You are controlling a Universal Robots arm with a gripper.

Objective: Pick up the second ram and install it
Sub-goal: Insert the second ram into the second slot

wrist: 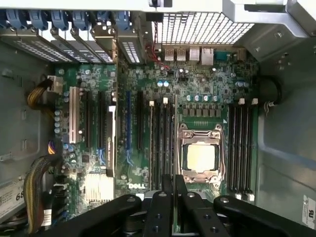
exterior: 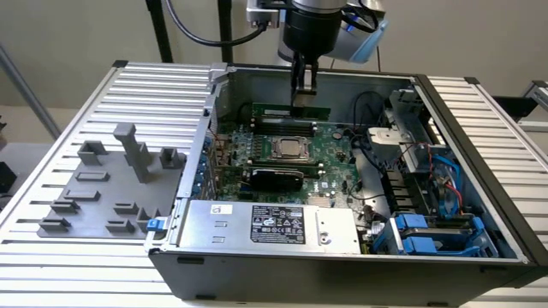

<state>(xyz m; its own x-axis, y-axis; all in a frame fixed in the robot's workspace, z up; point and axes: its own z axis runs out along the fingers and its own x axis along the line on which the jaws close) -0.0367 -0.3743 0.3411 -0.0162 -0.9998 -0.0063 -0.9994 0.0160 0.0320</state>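
The second ram, a narrow green stick, is held in the air on its long edge inside the open computer case, above the gap between the square CPU socket and the memory slots on its near side. My gripper comes straight down from above and is shut on the stick's top edge near its middle. The stick is not seated in a slot. In the wrist view my gripper hangs over the motherboard with its black fingers pressed together. Beneath it are the memory slots beside the CPU socket.
A wide black-topped card lies across the motherboard nearer the camera. The silver power supply fills the case's front. Blue drive bays and cables sit at the exterior view's right. A grey tray of plastic blocks rests outside the case at the exterior view's left.
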